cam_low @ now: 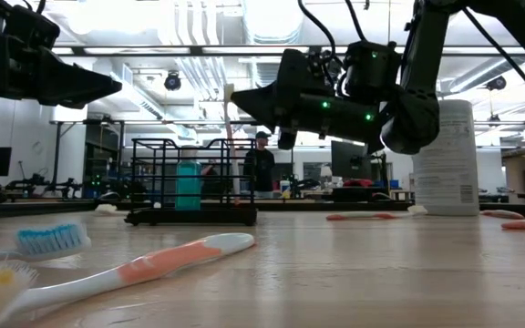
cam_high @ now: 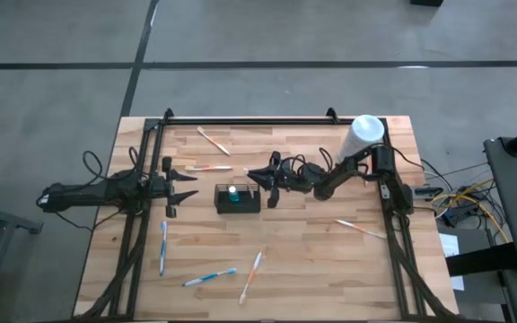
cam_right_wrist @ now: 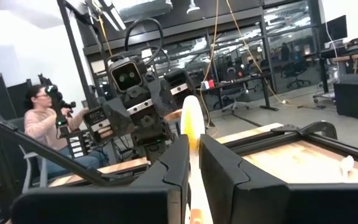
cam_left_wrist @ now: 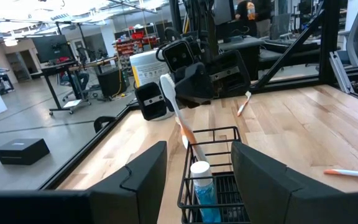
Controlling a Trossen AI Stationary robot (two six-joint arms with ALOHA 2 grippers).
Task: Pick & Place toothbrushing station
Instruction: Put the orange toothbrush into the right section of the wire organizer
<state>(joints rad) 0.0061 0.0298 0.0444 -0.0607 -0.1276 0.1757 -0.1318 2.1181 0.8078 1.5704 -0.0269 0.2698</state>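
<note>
The right gripper (cam_high: 257, 175), fingers clamped on a toothbrush (cam_left_wrist: 178, 118), sits just beside the basket (cam_high: 238, 199), which lies straight ahead of it; the brush stands nearly upright, bristles high, handle reaching into the basket's near end.

The wire-mesh basket (cam_high: 238, 198) sits mid-table (cam_high: 312, 269), a tube (cam_high: 232, 194) standing in it. My left claw (cam_high: 187, 184) hangs just left of the basket, my right claw (cam_high: 253, 176) just right, gripping a toothbrush (cam_left_wrist: 180, 121) that slants over the basket's right end. The canister (cam_high: 363, 136) stands at the far right corner.
</note>
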